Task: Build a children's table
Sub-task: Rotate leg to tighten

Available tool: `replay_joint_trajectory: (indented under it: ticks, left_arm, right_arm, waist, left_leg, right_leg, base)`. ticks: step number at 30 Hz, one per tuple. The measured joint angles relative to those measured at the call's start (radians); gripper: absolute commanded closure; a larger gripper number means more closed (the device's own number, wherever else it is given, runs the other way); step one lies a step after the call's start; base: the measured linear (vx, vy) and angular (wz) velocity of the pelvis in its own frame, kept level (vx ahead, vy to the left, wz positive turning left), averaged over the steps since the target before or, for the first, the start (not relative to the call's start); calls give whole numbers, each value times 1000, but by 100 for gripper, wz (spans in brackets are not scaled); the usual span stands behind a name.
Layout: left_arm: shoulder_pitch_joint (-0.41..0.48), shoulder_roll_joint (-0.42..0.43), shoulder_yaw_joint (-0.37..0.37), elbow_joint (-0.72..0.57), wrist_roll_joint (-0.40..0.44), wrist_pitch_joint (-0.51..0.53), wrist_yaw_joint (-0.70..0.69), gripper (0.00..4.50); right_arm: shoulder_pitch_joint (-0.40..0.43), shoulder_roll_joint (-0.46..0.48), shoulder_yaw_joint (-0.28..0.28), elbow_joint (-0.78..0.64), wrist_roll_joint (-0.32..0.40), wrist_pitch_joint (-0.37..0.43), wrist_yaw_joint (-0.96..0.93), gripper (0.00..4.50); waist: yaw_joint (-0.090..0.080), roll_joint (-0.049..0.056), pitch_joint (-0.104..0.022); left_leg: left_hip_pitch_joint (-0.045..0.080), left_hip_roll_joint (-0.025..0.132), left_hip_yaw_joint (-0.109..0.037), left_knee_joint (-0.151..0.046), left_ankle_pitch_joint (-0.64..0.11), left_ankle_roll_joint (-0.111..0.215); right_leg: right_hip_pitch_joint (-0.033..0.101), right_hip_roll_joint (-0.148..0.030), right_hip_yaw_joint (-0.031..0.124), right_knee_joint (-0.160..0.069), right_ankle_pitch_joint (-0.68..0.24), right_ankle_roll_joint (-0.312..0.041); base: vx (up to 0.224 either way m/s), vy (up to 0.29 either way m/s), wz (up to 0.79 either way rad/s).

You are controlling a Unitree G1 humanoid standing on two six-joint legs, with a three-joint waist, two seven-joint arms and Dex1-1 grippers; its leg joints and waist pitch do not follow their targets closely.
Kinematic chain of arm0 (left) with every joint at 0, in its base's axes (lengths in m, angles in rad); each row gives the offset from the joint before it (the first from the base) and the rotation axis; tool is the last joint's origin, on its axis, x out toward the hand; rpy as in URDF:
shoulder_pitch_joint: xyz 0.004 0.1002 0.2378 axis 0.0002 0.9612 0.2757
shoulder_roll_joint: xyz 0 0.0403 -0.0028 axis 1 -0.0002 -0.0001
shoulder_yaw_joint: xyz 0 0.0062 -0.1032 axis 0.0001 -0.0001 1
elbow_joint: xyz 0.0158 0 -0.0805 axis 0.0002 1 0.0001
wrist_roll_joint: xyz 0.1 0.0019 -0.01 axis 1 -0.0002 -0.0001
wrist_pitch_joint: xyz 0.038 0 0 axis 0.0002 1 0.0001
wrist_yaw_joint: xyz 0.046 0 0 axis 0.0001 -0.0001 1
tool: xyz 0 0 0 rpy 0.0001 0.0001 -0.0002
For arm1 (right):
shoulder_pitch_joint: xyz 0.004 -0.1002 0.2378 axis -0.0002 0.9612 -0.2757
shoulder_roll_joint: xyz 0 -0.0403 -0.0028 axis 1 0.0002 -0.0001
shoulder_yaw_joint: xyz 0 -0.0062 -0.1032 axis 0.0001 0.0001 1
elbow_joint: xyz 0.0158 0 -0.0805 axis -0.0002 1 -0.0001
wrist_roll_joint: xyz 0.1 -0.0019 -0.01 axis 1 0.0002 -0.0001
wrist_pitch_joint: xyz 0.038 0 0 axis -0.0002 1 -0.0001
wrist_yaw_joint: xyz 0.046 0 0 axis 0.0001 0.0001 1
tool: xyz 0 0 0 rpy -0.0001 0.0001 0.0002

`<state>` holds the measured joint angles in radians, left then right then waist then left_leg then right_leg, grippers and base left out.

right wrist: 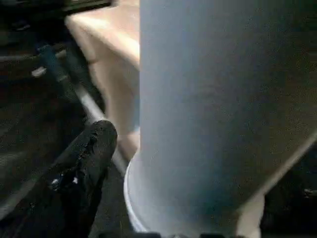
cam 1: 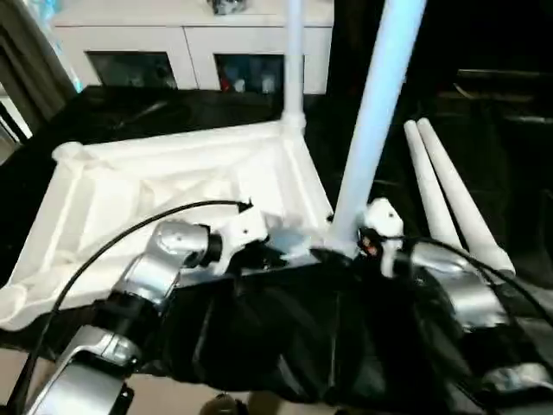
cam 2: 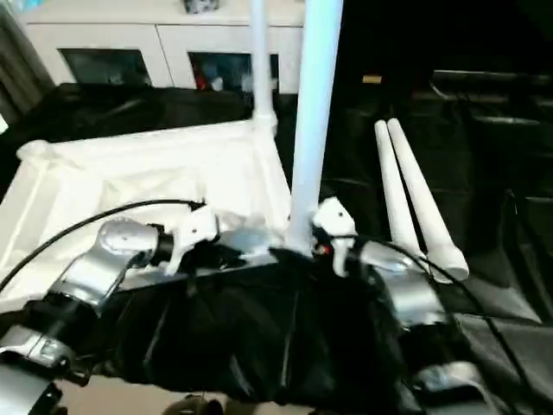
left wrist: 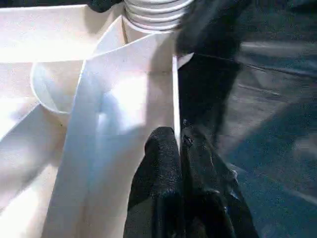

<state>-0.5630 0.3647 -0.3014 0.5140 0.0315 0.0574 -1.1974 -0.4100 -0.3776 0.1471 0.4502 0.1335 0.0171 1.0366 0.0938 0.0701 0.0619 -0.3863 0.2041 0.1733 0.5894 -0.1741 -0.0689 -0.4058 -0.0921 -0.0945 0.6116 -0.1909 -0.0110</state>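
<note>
The white tabletop (cam 1: 164,190) lies upside down on a black-covered surface (cam 1: 285,346), ribbed underside facing up, directly in front of the robot. One leg (cam 1: 294,60) stands upright in the far right corner socket, and a second, thicker-looking leg (cam 1: 373,121) rises, leaning slightly, from the near right corner. Two more loose legs (cam 1: 449,199) lie side by side, touching, on the black cover just to the right of the tabletop. The left gripper (left wrist: 179,148) sits on the near edge of the tabletop; in the left wrist view its two black fingers (left wrist: 161,168) are pressed together on the thin upright rim wall, one finger on each side, pinching it. Just beyond them a ridged white collar (left wrist: 153,12) of the leg base meets the corner socket. The right gripper (cam 1: 359,238) is at the foot of the near leg; in the right wrist view one black finger (right wrist: 84,168) lies against the leg's flared lower end, and the other finger is hidden behind the tube, and the gripper is still open around the leg, not yet clasping it. A white cabinet (cam 1: 190,52) with glass doors stands behind the work.
</note>
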Motion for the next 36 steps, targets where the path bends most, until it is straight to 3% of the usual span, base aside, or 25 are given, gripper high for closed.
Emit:
replay_joint_trajectory:
  ticks: [10,11,16,23,33,34,36]
  left_arm:
    - [1,45,-10,0,-20,-24,-98,450]
    - [1,46,-10,0,-20,-25,-102,450]
    - [1,42,-10,2,-20,-24,-95,450]
    - [-10,-33,5,26,17,5,81,450]
    - [-34,-187,31,59,82,97,351,450]
    - [-34,-188,31,59,82,97,354,450]
    - [-34,-188,31,58,83,97,358,450]
  right_arm:
    - [14,-37,19,-48,35,50,122,132]
    - [15,-39,19,-52,35,55,127,157]
    - [25,-30,14,-56,47,64,114,174]
    - [36,92,-56,-21,-1,57,-190,176]
    - [-64,302,-144,113,-105,63,-729,176]
    - [-64,308,-144,115,-106,59,-741,141]
    - [-69,318,-153,124,-106,54,-749,120]
  waist:
    - [3,-1,1]
    - [4,-1,1]
    - [7,-1,1]
    - [-4,-2,0]
    - [-12,-1,-1]
    - [-11,-1,-1]
    - [-12,-1,-1]
  left_leg:
    - [-1,0,0,0,1,2]
    - [-1,0,0,0,1,2]
    - [0,0,0,0,1,2]
    - [3,0,0,1,0,-1]
    - [7,-1,0,-1,0,-2]
    - [7,-1,0,-2,0,-2]
    - [7,-1,0,-2,0,-2]
  right_leg:
    - [0,0,0,0,0,0]
    - [0,0,0,0,0,0]
    - [0,0,0,0,0,0]
    - [2,0,0,1,1,0]
    - [4,0,2,-1,2,4]
    - [4,0,2,-1,2,4]
    - [4,0,2,-1,2,3]
  base:
    - [0,0,0]
    - [0,0,0]
    - [0,0,0]
    - [0,0,0]
    - [0,0,0]
    - [0,0,0]
    - [0,0,0]
